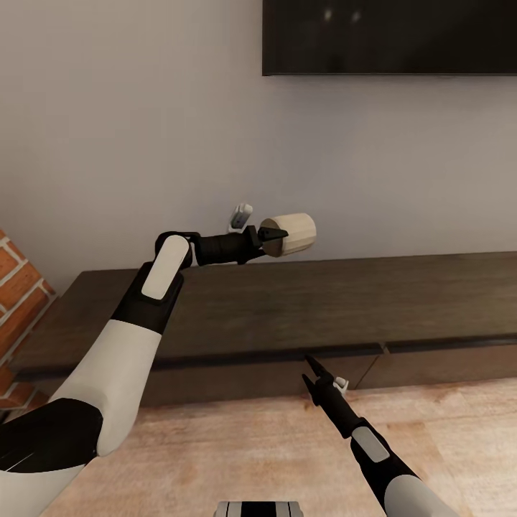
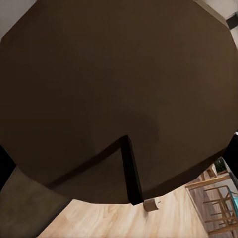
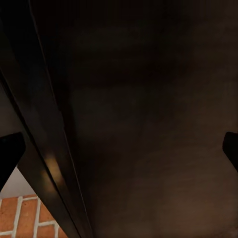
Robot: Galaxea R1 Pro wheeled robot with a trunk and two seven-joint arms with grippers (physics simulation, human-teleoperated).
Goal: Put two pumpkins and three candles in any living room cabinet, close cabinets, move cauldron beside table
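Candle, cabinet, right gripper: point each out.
candle (image 1: 291, 235), head view, its side.
cabinet (image 1: 301, 301), head view, bare top.
right gripper (image 1: 311, 371), head view, between fingertips.

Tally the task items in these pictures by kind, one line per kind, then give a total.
Candles: 1, the beige candle held in the left pincer above the cabinet.
Cabinets: 1, the long dark-brown cabinet under the wall screen, drawer fronts shut; the right pincer sits at its front.
Pumpkins: 0
Cauldrons: 0
Total: 2
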